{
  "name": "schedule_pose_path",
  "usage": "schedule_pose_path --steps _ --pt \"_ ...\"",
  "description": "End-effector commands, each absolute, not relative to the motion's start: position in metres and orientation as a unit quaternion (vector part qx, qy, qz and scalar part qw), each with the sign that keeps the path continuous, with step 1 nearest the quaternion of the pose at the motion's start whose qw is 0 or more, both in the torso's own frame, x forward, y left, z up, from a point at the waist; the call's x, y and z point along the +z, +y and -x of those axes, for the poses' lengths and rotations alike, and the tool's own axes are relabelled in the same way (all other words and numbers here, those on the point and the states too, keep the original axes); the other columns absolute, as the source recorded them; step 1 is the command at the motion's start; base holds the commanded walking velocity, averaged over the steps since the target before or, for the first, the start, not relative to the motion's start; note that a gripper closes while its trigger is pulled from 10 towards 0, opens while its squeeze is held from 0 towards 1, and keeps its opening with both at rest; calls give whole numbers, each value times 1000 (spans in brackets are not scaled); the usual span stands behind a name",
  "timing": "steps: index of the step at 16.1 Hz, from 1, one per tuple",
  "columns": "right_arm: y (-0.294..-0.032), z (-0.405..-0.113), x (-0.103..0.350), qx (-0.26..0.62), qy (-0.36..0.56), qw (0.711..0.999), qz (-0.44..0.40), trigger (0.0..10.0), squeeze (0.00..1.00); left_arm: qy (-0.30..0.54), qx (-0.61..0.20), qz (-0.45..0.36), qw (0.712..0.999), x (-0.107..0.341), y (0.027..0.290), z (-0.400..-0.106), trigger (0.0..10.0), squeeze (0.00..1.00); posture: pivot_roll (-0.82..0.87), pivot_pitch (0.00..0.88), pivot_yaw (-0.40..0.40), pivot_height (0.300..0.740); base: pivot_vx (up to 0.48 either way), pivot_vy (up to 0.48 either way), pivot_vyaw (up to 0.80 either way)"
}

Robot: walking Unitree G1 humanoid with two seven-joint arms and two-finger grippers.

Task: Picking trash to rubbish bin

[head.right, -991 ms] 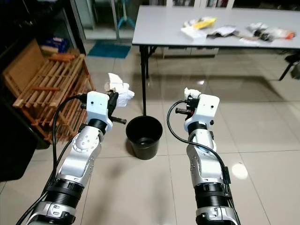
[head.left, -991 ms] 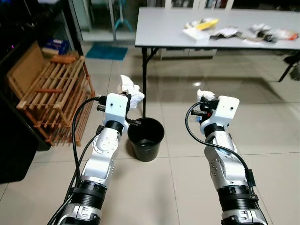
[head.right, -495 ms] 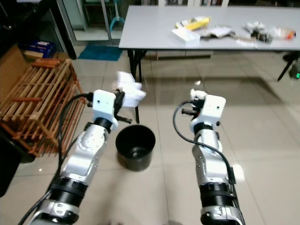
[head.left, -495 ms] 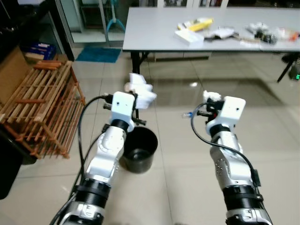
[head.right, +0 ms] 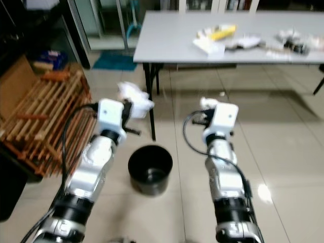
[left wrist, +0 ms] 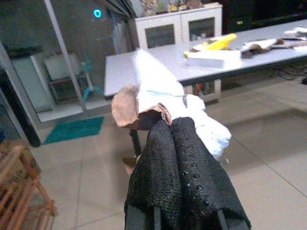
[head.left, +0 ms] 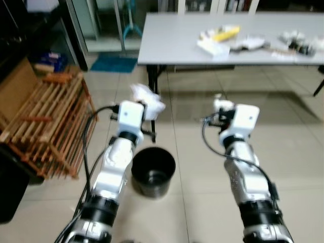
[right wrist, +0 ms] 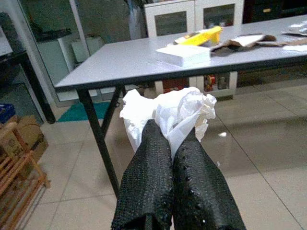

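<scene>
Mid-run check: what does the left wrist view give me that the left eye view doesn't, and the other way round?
Left wrist view: the left gripper close up, fingers shut on a white paper wad with a brown scrap tucked in.

Left eye view: the black bin on the floor below and between the arms, the wooden rack to the left, and the right gripper holding its own white wad.

Both: the grey table with litter, including a yellow item.

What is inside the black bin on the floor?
The black bin looks dark inside. Its far inner wall and part of the bottom show, with nothing clearly lying there. The near rim hides the near part of the bottom, and the picture is too blurry to rule out small scraps.
</scene>
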State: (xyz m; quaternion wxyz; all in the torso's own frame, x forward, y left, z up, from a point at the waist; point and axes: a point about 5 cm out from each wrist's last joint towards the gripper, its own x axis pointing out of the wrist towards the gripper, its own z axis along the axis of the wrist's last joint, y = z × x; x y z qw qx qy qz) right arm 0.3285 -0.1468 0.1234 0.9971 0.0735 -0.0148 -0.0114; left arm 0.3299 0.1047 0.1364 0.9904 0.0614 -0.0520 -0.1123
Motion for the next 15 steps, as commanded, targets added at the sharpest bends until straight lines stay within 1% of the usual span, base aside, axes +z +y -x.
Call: schedule_pose_path --steps 1,6,15 --pt "-136 -329 126 0 -19 996 -82 10000 0 -55 -102 -67 991 139 115 -331 10000 0 22 22 18 737 439 0 0" --pt "-136 -329 124 2 -13 997 -79 10000 0 -56 -107 -68 990 138 112 -331 10000 0 21 9 18 737 436 0 0" --pt "-136 -330 123 4 -5 997 -77 10000 0 -53 -103 -68 991 137 113 -331 10000 0 21 33 9 737 436 0 0"
